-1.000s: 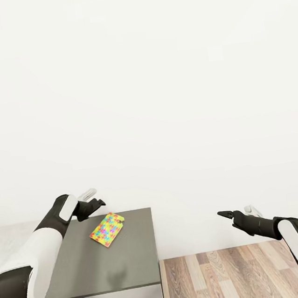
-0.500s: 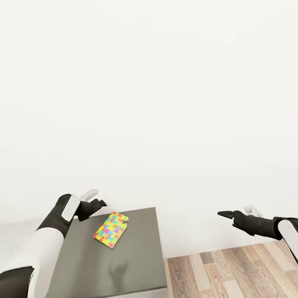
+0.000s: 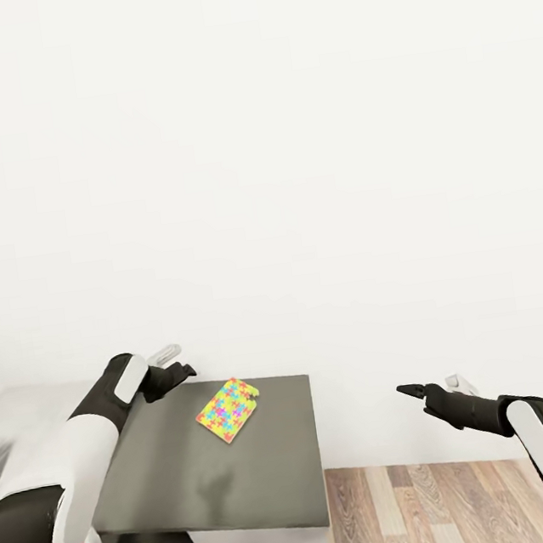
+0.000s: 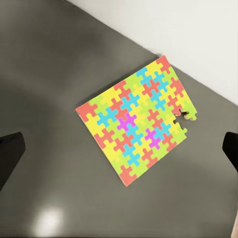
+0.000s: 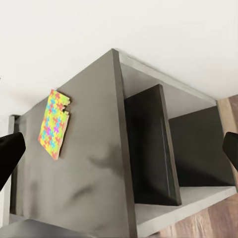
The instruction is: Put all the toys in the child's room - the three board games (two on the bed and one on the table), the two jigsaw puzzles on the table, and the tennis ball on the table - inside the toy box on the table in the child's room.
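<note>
the jigsaw puzzle lies flat on the dark table, near its far edge by the white wall, with one corner piece missing. my left gripper hangs just above the table's far left corner, beside the puzzle but not touching it; its fingers stand wide apart and hold nothing. my right gripper floats well off the table's right side, over the wood floor, also spread and empty. i judge the main risk to be the puzzle's thinness: fingers closing on it flat may slip, push it toward the wall, or scrape the tabletop.
</note>
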You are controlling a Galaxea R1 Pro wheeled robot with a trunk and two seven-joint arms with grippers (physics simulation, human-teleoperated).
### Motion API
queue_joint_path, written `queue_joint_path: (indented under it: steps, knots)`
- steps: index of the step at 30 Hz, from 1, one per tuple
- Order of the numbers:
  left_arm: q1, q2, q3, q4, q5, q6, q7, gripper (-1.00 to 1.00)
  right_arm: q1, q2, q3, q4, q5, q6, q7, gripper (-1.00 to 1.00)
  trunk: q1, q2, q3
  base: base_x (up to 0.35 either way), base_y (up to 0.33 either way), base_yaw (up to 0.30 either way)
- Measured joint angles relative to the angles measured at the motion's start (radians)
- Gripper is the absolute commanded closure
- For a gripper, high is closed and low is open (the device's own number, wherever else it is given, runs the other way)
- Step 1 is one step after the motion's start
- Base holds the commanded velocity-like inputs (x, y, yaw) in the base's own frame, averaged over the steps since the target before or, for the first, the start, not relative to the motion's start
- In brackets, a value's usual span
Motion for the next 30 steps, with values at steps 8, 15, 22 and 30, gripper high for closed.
queue_joint_path:
  steps: [8, 15, 22, 30]
  knots:
    - [0.0, -0.013, 0.0, 0.0, 0.0, 0.0, 0.001, -1.0, 0.0, -0.001, 0.0, 0.0, 0.0, 0.0, 0.001, -1.0, 0.0, 0.0, -0.001, 0.114, 0.082, 0.021]
    - [0.0, -0.027, -0.001, 0.0, 0.0, -0.001, 0.0, -1.0, 0.0, -0.003, -0.001, -0.001, 0.0, 0.001, 0.0, -1.0, 0.0, 0.0, -0.001, 0.155, -0.017, 0.001]
    - [0.0, -0.033, -0.001, 0.0, 0.0, -0.002, 0.0, -1.0, 0.0, -0.004, -0.002, -0.001, 0.0, 0.001, 0.002, -1.0, 0.0, 0.0, -0.001, 0.203, -0.131, 0.0]
    - [0.0, -0.033, -0.006, 0.0, -0.001, -0.002, 0.002, -1.0, 0.0, -0.005, -0.002, 0.0, 0.0, 0.001, 0.001, -1.0, 0.0, 0.0, -0.001, 0.087, -0.053, 0.0]
